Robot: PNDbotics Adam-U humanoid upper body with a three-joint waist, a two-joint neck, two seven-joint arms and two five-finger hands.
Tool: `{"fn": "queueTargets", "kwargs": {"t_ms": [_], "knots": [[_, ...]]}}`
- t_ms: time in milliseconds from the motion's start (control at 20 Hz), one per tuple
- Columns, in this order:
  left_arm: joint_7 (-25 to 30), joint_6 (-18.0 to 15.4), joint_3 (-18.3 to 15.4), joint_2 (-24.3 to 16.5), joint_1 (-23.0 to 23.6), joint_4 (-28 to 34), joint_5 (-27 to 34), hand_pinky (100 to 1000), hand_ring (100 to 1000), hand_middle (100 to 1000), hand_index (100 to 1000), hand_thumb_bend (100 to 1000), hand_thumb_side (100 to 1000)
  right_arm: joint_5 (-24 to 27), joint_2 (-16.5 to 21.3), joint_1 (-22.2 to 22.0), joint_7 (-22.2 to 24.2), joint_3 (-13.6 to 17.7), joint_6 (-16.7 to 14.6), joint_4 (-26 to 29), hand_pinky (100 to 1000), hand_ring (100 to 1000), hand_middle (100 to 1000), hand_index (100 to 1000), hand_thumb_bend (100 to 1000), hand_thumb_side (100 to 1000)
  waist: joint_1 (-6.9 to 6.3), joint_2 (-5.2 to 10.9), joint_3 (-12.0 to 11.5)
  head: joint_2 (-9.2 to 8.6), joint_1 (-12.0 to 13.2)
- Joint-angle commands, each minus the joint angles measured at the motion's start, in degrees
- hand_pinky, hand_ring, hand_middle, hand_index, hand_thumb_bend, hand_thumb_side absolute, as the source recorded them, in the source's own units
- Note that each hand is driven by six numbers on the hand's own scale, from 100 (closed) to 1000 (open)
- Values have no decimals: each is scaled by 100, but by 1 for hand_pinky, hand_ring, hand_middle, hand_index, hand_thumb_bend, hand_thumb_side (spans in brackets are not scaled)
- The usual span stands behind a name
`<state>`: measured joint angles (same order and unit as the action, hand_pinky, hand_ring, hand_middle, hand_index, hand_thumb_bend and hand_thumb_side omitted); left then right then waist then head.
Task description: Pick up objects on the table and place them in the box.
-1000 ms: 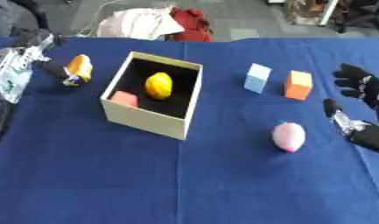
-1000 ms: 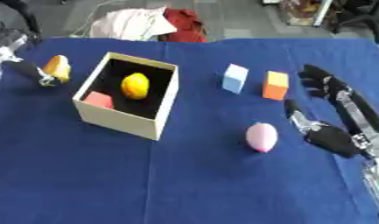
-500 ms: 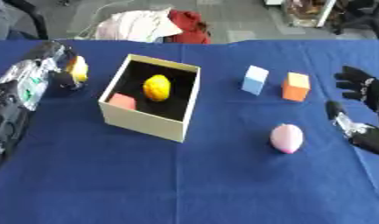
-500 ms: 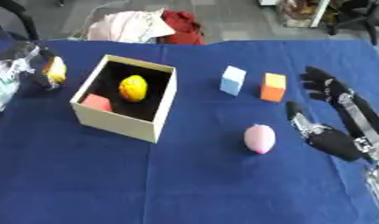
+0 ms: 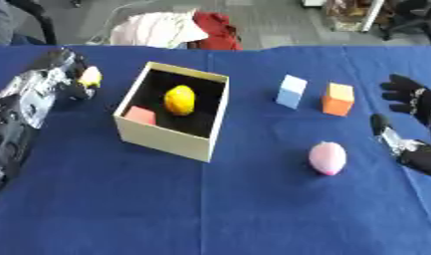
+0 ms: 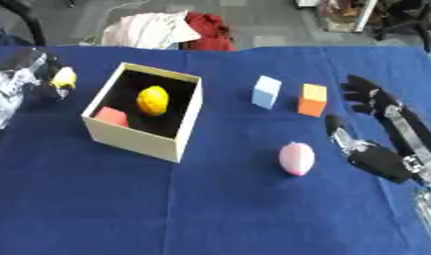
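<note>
At upper left, the left hand (image 5: 68, 74) curls its fingers around a yellow object (image 5: 90, 76), just left of the box (image 5: 162, 142). Inside the box lie a lemon (image 5: 179, 99) and a red block (image 5: 140, 115). At right, the right hand (image 6: 375, 127) rests released, fingers spread, near a pink egg (image 6: 296, 158), a pale blue block (image 6: 267, 91) and an orange block (image 6: 312, 99).

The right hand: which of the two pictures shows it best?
The right eye view. There the right hand shows in large part, fingers spread open beside the pink egg. The left eye view cuts it at the picture's right edge: only the fingers, thumb and part of the palm show.
</note>
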<state>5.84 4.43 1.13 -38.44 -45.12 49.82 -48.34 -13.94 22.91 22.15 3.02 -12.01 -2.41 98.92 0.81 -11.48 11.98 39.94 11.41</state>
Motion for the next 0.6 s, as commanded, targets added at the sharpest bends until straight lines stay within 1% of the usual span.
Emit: {"fn": "queueTargets", "kwargs": {"t_ms": [50, 300, 450, 600], "knots": [[-197, -35, -60, -470, 90, 870, 240, 616, 527, 440, 575, 337, 100, 11, 99, 61, -27, 79, -5, 42, 864, 894, 880, 986, 191, 506, 3, 38, -31, -52, -43], [-274, -83, -87, -797, 550, 2682, 895, 620, 529, 438, 572, 333, 100, -2, 104, 52, -39, 88, -11, 37, 864, 894, 880, 986, 188, 506, -26, 44, -89, -46, -102], [-106, -146, 38, -933, 762, 3655, 1268, 627, 533, 446, 579, 326, 100, -6, 109, 54, -42, 91, -12, 32, 864, 894, 880, 986, 188, 506, -34, 47, -90, -56, -116], [178, -217, 221, -961, 906, 4337, 1510, 634, 536, 450, 584, 331, 100, -6, 104, 58, -40, 88, -14, 29, 864, 894, 880, 987, 187, 506, -41, 49, -79, -57, -125]]}}
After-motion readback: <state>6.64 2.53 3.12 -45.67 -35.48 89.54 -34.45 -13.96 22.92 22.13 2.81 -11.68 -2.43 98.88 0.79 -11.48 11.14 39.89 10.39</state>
